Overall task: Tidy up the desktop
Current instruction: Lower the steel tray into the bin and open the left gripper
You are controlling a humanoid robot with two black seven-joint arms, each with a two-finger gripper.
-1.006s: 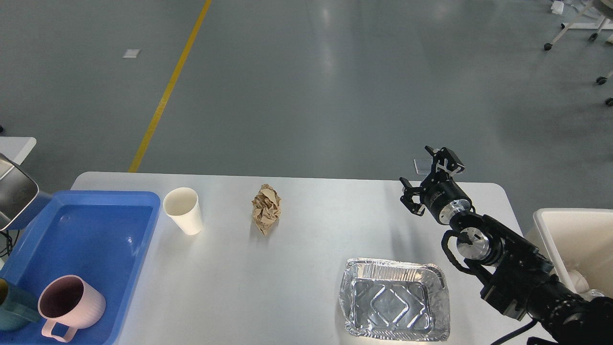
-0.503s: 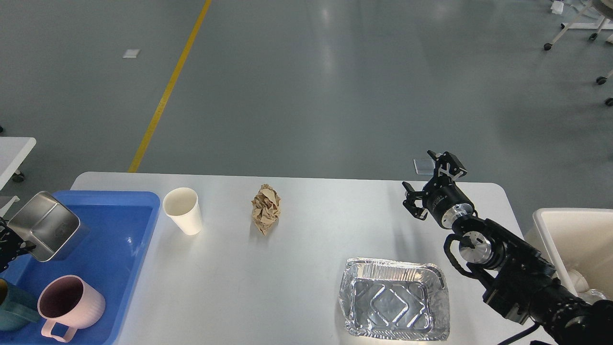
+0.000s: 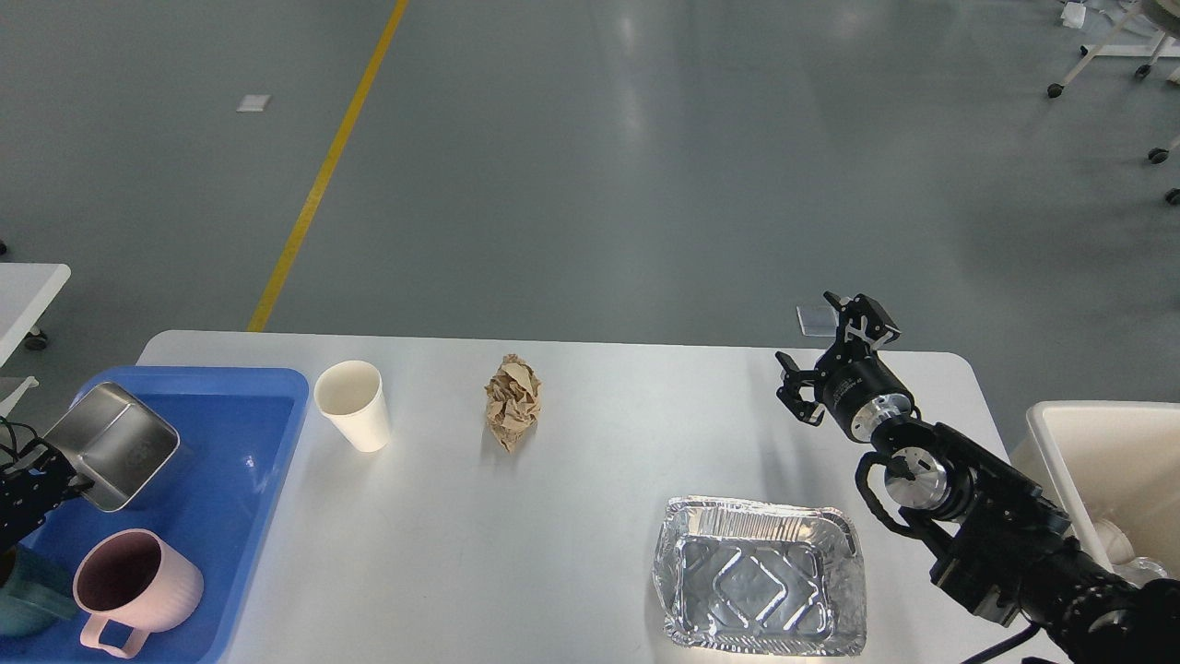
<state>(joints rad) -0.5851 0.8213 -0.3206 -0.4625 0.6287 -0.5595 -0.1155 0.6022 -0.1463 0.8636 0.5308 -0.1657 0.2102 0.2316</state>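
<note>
The whitish-grey desktop [image 3: 599, 461] holds a white paper cup [image 3: 352, 406], a crumpled ball of brown paper [image 3: 513, 401] and an empty foil tray [image 3: 761, 576]. At the far left, a square steel container [image 3: 115, 443] hangs tilted over the blue tray [image 3: 241, 480], with my left gripper [image 3: 63, 480] shut on its near corner. My right gripper [image 3: 828, 349] stands open above the desktop's far right part, holding nothing, beyond the foil tray.
In the blue tray's near end sit a pink mug [image 3: 138, 586] and a teal mug [image 3: 28, 599]. A white bin [image 3: 1106, 461] stands off the desktop's right edge. A small white table corner [image 3: 28, 286] shows at the left.
My left gripper has carried the steel container down and right, from the tray's far left edge to over the tray. The right gripper has barely shifted.
</note>
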